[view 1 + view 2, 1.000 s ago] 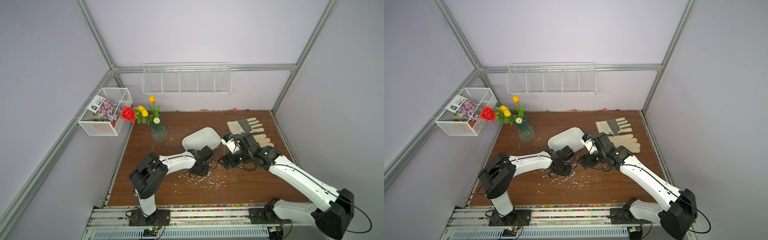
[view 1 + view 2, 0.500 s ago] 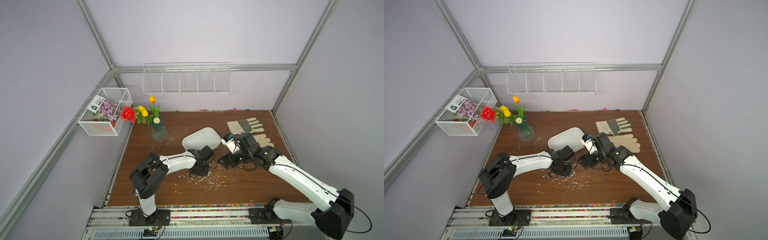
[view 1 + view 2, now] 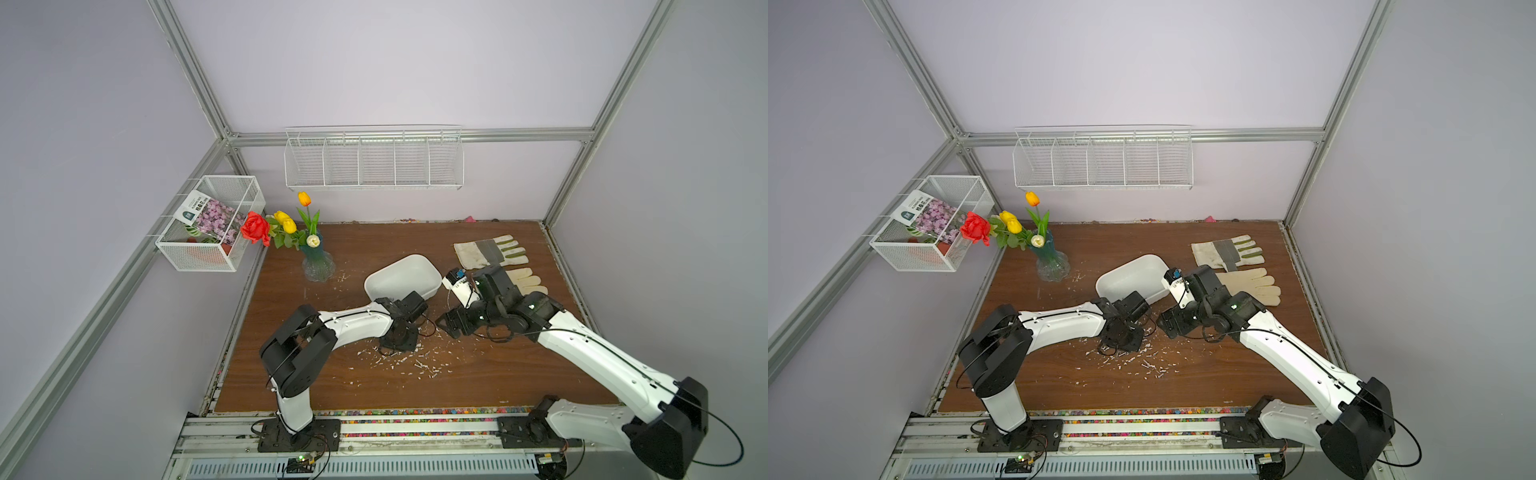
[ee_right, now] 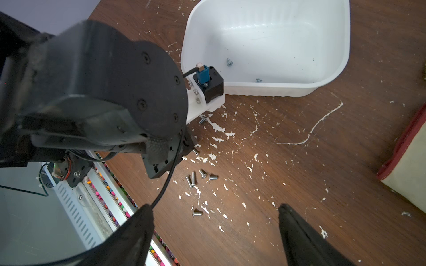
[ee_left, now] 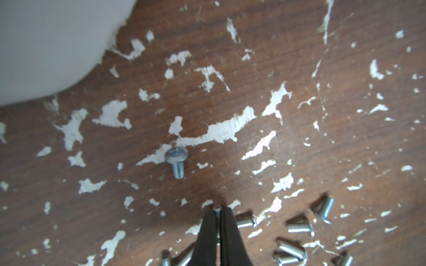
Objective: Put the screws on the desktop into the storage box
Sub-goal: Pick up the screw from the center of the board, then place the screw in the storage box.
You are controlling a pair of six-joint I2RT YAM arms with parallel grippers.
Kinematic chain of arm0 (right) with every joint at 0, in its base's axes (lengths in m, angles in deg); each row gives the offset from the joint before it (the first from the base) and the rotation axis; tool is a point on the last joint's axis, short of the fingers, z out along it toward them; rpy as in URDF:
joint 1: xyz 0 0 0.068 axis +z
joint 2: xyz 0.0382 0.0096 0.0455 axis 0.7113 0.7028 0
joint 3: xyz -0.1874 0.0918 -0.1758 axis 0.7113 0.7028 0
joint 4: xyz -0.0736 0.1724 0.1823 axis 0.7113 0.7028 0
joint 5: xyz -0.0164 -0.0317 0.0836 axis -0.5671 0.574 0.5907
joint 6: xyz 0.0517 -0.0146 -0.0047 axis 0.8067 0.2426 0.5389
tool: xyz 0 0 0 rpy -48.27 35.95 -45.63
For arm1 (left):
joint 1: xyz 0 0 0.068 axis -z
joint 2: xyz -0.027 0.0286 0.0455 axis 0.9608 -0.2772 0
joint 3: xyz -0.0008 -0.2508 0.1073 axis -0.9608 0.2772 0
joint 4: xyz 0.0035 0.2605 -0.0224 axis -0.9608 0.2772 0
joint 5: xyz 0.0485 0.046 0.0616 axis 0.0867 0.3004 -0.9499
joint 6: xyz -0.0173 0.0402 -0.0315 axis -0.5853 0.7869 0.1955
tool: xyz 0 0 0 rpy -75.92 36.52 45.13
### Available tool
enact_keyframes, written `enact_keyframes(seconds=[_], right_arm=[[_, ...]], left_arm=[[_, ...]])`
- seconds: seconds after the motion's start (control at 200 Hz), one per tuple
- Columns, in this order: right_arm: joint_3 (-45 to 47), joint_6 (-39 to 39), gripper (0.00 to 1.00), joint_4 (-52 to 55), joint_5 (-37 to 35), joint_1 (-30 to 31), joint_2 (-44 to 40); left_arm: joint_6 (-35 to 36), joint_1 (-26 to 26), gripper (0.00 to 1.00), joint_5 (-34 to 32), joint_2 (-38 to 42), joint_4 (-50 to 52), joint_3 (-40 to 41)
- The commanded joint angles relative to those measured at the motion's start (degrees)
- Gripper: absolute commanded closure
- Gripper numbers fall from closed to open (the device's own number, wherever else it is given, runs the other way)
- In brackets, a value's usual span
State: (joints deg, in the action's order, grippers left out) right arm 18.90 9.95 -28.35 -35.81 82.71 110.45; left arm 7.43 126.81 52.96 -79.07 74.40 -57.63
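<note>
On the left wall hangs one wire basket (image 3: 210,226) with a printed packet inside. Just right of it, at the far left corner of the desktop (image 3: 490,378), stands one glass vase (image 3: 318,268) holding five blooms: one red, two yellow, one orange and one white. One wire shelf (image 3: 374,160) of five compartments is fixed to the back wall. Near the middle of the board the left gripper (image 5: 217,210) points down, and its two fingers are pressed almost together on one screw (image 5: 216,208), pinched at the tips. The loose screws (image 4: 200,176) lie around it. In the right wrist view at least six can be counted on the wood: four in a tight cluster, one apart nearer the right gripper, and one by the box's near corner. The single storage box (image 3: 403,274) sits on the desktop just beyond the left gripper, askew to the board's edges, with two screws on its floor. To its right the right gripper (image 4: 214,207) hovers low over the board, its two fingers spread wide and gripping nothing. At the far right lie two gloves (image 3: 490,251) side by side, one with a grey band, the other plain cream and partly under the right arm.
</note>
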Motion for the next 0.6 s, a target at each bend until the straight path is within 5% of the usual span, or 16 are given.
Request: enact_keyframes(seconds=[0.0,0.595], right_arm=[[1.0,0.4,0.13,-0.8,0.6,0.0,-0.9],[1.0,2.1,0.13,0.0,-4.7,0.0,-1.7]], left_arm=[[0.6,0.0,0.94,-1.4,0.8,2.7,-1.9],[6.4,-10.0,0.96,-0.2,7.9,6.3,-12.1]])
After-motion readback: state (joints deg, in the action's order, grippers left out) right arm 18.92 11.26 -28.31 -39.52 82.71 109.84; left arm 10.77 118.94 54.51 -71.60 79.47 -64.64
